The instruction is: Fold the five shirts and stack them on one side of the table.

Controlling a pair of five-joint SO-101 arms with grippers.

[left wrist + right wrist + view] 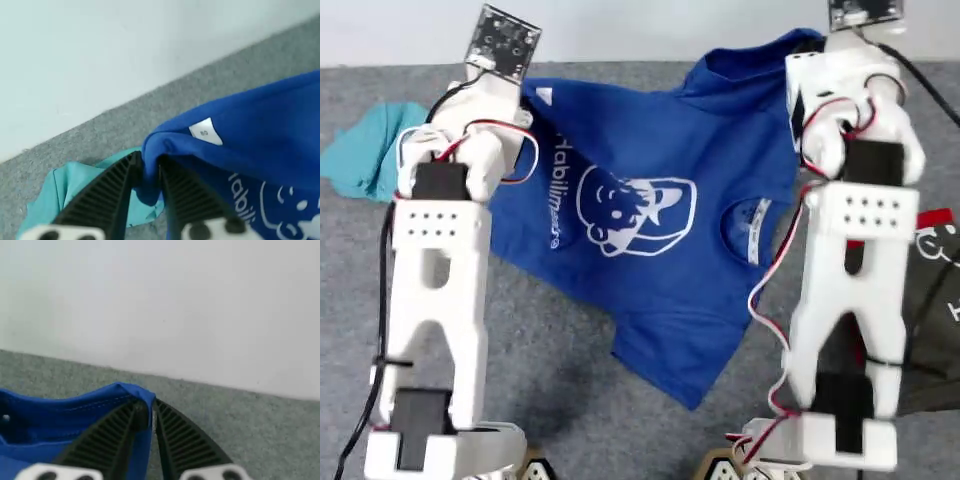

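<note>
Blue shirt (640, 250) spread print-up over grey tabletop (560, 390), its far edge held up close to wall (650, 30). Left fingers (110, 187) pinched tight on that far edge, beside small white tag. Right fingers (112, 432) likewise clamped on opposite far corner. Teal shirt (365, 150) crumpled just past blue shirt's left-arm side. Dark shirt (932, 320) past its right-arm side, apart from it. Bare tabletop on blue shirt's near side, between arm bases; little room between shirt and wall.

teal shirt (360, 155) and dark shirt (940, 340) crowd opposite edges
</note>
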